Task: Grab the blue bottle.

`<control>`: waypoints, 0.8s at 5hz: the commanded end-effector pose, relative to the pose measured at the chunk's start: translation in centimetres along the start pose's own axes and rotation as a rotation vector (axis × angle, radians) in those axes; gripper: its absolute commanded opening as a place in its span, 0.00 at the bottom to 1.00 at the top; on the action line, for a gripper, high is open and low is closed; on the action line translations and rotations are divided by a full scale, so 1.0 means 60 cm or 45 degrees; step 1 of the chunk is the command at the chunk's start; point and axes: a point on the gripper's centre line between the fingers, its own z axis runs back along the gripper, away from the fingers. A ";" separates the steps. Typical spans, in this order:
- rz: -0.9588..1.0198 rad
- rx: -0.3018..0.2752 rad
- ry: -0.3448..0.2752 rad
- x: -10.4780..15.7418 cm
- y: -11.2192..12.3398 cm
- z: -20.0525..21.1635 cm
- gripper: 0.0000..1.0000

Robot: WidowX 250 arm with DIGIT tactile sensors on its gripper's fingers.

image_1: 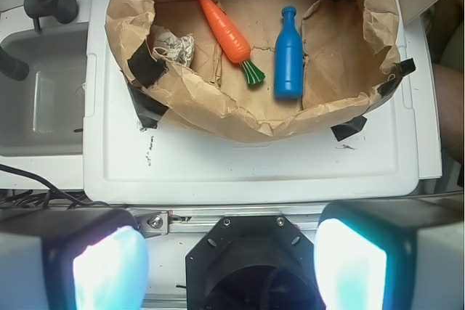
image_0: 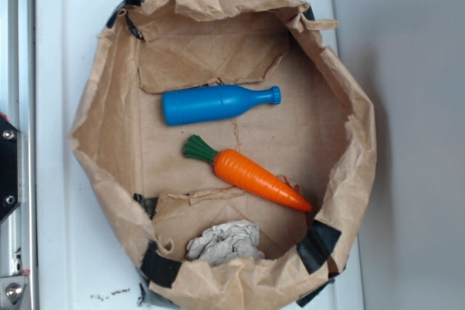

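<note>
We see the blue bottle (image_0: 218, 104) lying on its side inside a crumpled paper bag (image_0: 349, 143) on a white tray (image_0: 65, 5), just beside an orange carrot (image_0: 251, 173), not touching it. A wad of paper (image_0: 221, 241) lies near the bag's rim. Our hand (image_1: 231, 263) hangs well apart from the bag, its fingers (image_1: 109, 266) spread wide and holding nothing.
</note>
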 end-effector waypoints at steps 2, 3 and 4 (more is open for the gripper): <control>0.014 0.017 0.008 0.022 -0.004 -0.013 1.00; 0.017 0.026 -0.006 0.068 0.010 -0.029 1.00; 0.010 0.031 -0.009 0.119 0.029 -0.051 1.00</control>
